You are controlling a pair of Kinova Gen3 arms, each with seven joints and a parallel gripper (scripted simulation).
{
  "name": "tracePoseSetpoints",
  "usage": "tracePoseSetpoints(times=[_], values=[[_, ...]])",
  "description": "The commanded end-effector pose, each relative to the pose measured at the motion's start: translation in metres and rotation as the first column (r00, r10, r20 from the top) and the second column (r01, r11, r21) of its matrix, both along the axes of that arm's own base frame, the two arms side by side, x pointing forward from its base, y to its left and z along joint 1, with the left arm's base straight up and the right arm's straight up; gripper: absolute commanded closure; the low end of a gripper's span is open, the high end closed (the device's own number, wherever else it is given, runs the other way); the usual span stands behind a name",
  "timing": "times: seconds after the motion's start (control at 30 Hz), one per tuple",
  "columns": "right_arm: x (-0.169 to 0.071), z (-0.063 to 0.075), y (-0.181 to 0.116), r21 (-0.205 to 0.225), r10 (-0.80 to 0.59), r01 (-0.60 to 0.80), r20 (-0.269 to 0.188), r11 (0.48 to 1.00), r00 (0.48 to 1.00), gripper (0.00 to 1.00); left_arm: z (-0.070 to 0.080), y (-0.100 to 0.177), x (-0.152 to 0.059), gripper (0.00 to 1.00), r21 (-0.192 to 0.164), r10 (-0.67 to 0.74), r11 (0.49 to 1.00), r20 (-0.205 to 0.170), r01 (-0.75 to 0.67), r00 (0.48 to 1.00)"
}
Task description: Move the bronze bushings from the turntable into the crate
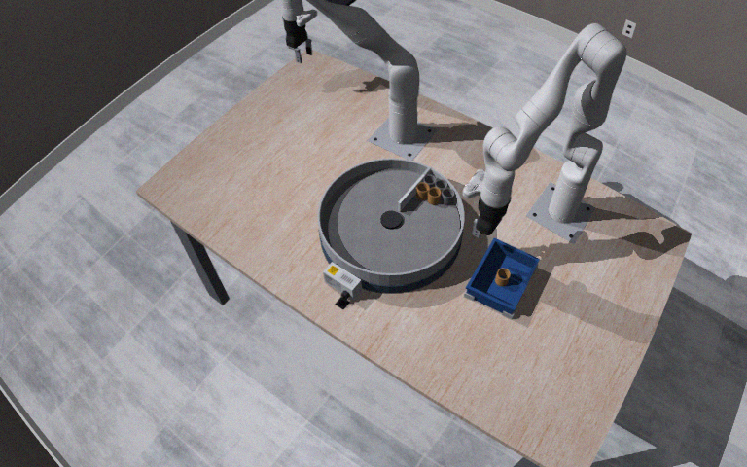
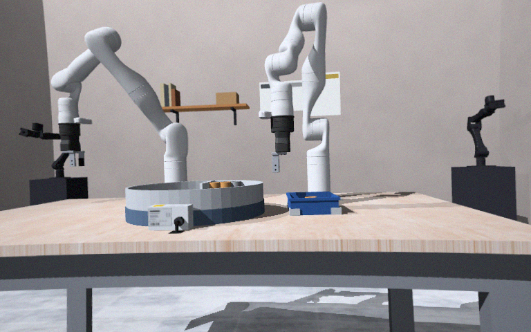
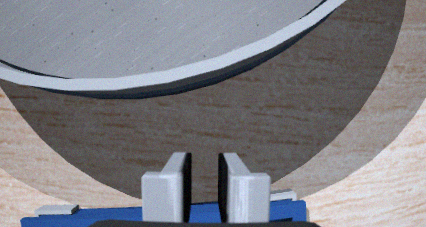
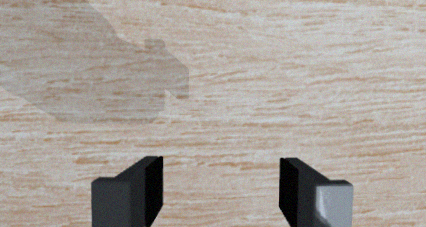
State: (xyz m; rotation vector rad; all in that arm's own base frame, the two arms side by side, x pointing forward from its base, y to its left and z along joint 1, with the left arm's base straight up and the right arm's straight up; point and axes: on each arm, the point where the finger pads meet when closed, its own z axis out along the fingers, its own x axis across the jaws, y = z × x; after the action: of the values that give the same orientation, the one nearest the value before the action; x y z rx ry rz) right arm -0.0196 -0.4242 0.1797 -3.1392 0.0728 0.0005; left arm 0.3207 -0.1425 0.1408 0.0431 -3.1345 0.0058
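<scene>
Two bronze bushings [image 1: 422,195] [image 2: 225,185] stand beside several steel bushings [image 1: 448,198] [image 2: 237,184] against the divider on the turntable [image 1: 366,242] [image 2: 153,197] [image 3: 150,27]. One more bronze bushing [image 1: 503,280] [image 2: 310,196] stands in the blue crate [image 1: 487,301] [image 2: 313,207] [image 3: 100,217], which sits level between its corner guides [image 1: 508,313] [image 2: 295,211] [image 3: 59,209]. My left gripper [image 1: 476,233] [image 2: 276,170] [image 3: 204,177] is partly open with nothing between its fingers, high above the crate's turntable side. My right gripper [image 1: 303,53] [image 2: 77,162] [image 4: 221,182] is wide open and empty, far from the turntable.
The turntable's raised rim [image 1: 389,277] [image 2: 194,197] stands between its bushings and the crate. The divider [image 1: 413,190] borders the bushing group. A white box [image 1: 340,278] [image 2: 165,218] with a black knob stands at the turntable's front.
</scene>
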Motion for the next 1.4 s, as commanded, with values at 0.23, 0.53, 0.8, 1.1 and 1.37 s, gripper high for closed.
tracePoseSetpoints(times=[0.23, 0.53, 0.8, 1.1, 1.37], values=[[0.0, 0.001, 0.0, -0.002, 0.0, 0.0, 0.0, 1.0, 1.0, 0.0, 0.0, -0.083, -0.022, 0.64, 0.009, 0.003, 1.0, 0.002, -0.003, 1.0], [0.0, 0.001, 0.0, -0.002, 0.0, 0.0, 0.0, 1.0, 1.0, 0.0, 0.0, -0.158, -0.044, 0.64, 0.009, 0.003, 1.0, 0.002, -0.003, 1.0], [0.0, 0.001, 0.0, -0.002, 0.0, 0.0, 0.0, 1.0, 1.0, 0.0, 0.0, -0.185, -0.052, 0.64, 0.009, 0.003, 1.0, 0.002, -0.003, 1.0], [0.0, 0.001, 0.0, -0.002, 0.0, 0.0, 0.0, 1.0, 1.0, 0.0, 0.0, -0.189, -0.054, 0.64, 0.009, 0.003, 1.0, 0.002, -0.003, 1.0], [0.0, 0.001, 0.0, -0.002, 0.0, 0.0, 0.0, 1.0, 1.0, 0.0, 0.0, -0.189, -0.054, 0.64, 0.009, 0.003, 1.0, 0.002, -0.003, 1.0]])
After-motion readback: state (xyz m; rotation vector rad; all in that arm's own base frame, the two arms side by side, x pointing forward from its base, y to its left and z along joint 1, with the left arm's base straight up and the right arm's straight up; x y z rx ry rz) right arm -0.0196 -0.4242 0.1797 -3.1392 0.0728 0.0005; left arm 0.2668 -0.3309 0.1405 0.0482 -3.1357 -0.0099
